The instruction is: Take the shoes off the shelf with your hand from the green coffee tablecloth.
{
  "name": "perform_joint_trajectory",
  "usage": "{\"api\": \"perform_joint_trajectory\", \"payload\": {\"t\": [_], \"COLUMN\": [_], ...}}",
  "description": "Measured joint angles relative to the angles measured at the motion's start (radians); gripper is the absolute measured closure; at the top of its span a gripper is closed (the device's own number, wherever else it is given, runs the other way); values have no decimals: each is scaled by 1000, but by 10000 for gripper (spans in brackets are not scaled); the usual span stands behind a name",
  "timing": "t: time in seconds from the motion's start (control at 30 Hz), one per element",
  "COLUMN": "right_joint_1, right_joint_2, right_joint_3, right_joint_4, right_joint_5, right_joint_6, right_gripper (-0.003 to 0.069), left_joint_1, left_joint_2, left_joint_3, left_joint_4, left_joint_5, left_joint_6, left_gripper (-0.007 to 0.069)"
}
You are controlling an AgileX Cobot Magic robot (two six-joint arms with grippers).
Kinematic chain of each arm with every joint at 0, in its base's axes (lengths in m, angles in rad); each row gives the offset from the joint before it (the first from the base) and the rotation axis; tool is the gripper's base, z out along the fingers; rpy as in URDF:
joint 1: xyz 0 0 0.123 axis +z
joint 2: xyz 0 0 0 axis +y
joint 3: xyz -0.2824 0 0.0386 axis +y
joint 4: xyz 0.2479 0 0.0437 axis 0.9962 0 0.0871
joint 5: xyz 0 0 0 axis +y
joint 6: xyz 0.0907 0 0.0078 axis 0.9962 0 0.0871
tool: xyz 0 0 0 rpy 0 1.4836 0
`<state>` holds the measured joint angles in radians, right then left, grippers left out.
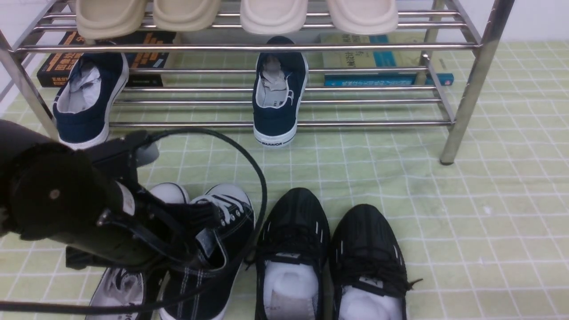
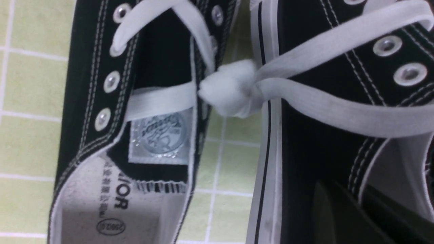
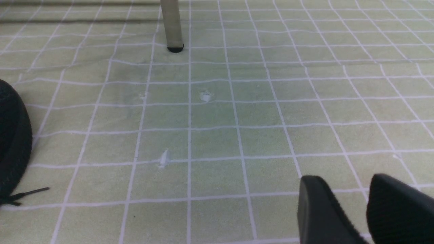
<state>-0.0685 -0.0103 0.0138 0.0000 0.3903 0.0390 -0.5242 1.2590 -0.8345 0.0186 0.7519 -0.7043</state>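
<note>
Presently, the left gripper (image 1: 202,242) is pressed together on the collar wall of one of the shoes (image 1: 222,222), namely the sneaker of the pair that lies nearer the black mesh trainers (image 1: 329,249). In the left wrist view one dark finger (image 2: 339,217) lies against that wall, and a white knot (image 2: 234,89) joins the laces of both sneakers. The shoes sit low over the green coffee tablecloth (image 1: 489,200) that covers the bench, in front of the shelf (image 1: 284,46) and apart from it (whether the soles touch the cloth cannot be told). The second sneaker is largely hidden under the gripper body; only its white toe cap and insole show. A black cable (image 1: 262,191) loops from the gripper over the pair. On the lower tier of the shelf two navy slip-ons (image 1: 278,102) rest heel-outward, well apart from each other. Beige slippers (image 1: 273,15) occupy the upper tier, and books (image 1: 382,62) lie behind the lower tier. The right gripper (image 3: 362,189) shows only in its own wrist view: its fingers stand slightly apart above bare cloth, with nothing between them.
</note>
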Motion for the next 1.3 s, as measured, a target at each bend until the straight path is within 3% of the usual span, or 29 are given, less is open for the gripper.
{"api": "perform_joint_trajectory", "payload": {"t": [0.17, 0.3, 0.53, 0.63, 0.8, 0.97, 1.2, 1.3], "right_joint_1": [0, 0, 0, 0, 0, 0, 0, 0], "right_joint_2": [0, 0, 0, 0, 0, 0, 0, 0], "right_joint_3": [0, 0, 0, 0, 0, 0, 0, 0], "right_joint_4": [0, 0, 0, 0, 0, 0, 0, 0], "right_joint_5": [0, 0, 0, 0, 0, 0, 0, 0], "right_joint_6": [-1, -1, -1, -1, -1, -1, -1, 0], "right_gripper": [420, 420, 420, 420, 420, 420, 420, 420], "left_joint_1": [0, 0, 0, 0, 0, 0, 0, 0], "left_joint_2": [55, 67, 0, -93, -305, -556, -814, -941], "left_joint_3": [0, 0, -2, -9, -93, -130, 45, 209], "left_joint_4": [-3, -2, 6, 12, 24, 26, 22, 18], "left_joint_5": [24, 9, 4, 31, 200, 339, 283, 108], "left_joint_6": [5, 18, 34, 83, 227, 358, 361, 276], "left_gripper": [584, 511, 316, 305, 406, 599, 624, 624]}}
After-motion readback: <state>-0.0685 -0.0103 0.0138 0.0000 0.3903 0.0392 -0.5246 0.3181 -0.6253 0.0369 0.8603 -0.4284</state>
